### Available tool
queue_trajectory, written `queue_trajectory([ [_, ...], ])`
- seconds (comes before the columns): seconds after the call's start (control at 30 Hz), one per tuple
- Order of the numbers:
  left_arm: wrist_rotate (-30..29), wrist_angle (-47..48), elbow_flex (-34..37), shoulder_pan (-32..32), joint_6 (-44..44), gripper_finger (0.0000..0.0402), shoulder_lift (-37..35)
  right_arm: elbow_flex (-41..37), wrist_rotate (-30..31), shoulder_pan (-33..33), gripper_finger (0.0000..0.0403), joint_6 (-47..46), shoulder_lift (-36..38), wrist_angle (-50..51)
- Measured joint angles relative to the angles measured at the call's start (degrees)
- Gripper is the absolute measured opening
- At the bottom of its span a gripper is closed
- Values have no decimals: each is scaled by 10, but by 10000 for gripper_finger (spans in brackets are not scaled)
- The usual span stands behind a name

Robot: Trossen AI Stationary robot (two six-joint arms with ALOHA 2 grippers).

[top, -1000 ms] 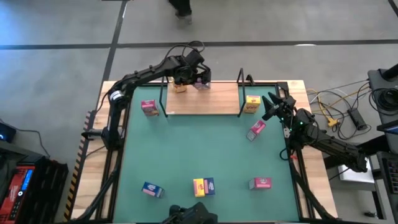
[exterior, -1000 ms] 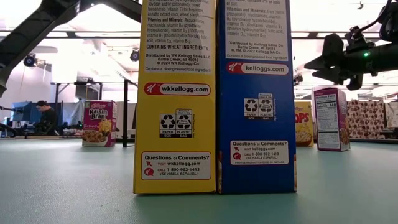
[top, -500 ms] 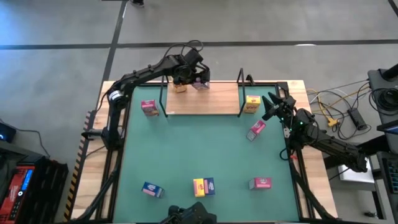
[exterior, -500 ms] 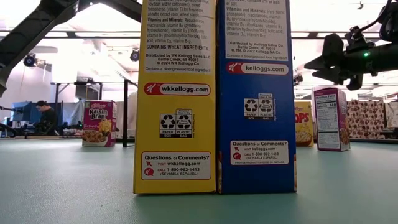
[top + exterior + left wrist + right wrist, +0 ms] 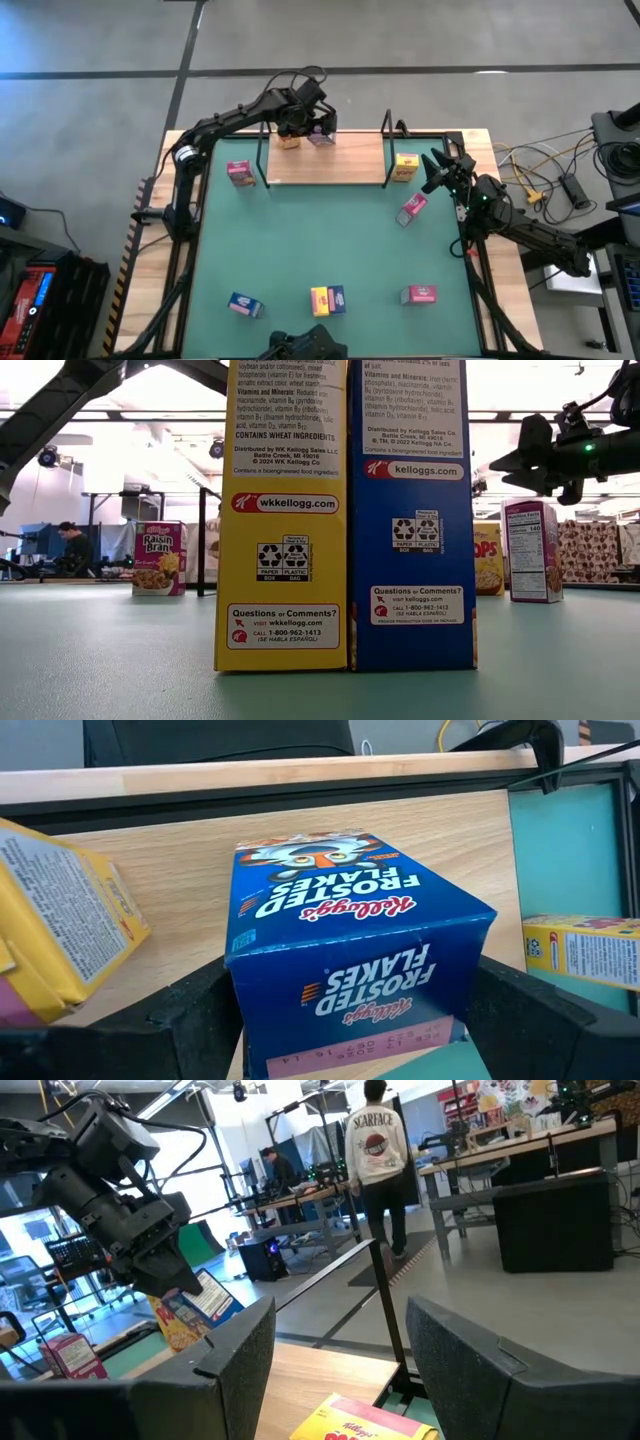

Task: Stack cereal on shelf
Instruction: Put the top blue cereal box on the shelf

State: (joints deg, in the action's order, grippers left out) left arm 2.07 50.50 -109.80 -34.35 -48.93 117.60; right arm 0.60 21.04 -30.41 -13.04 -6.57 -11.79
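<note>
My left gripper [image 5: 318, 128] reaches over the far edge of the light wood shelf [image 5: 330, 165] and is shut on a blue cereal box [image 5: 340, 940]. A yellow-orange box [image 5: 288, 141] sits on the shelf just left of it. My right gripper [image 5: 434, 172] hangs open above the table's right side, near a yellow box [image 5: 405, 167] and a pink box [image 5: 412, 208] on the green mat. In the right wrist view the yellow box [image 5: 365, 1420] shows below its spread fingers. My left gripper pinches the blue box by its two long sides near the end closest to the wrist [image 5: 350, 1020], one finger [image 5: 195, 1015] on each side. The printed face is on a side, and the box is held roughly upright, tilted, along the fingers over the shelf board. Whether its far end rests on the wood, I cannot tell.
More boxes stand on the mat: pink [image 5: 239, 173] left of the shelf, blue [image 5: 245, 305] near left, a yellow and blue pair [image 5: 328, 299] near centre, pink [image 5: 418, 294] near right. Black wire uprights [image 5: 388, 150] stand at the shelf's ends. A person walks in the room behind.
</note>
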Motion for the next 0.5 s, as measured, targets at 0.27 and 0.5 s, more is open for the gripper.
queue_trajectory([
  [0.27, 0, -10, 0, 0, -7, 337, 0, 0, 0, 0, 215, 0, 0, 0],
  [0.5, 0, -11, 0, 0, -13, 346, 0, 0, 0, 0, 215, 0, 0, 0],
])
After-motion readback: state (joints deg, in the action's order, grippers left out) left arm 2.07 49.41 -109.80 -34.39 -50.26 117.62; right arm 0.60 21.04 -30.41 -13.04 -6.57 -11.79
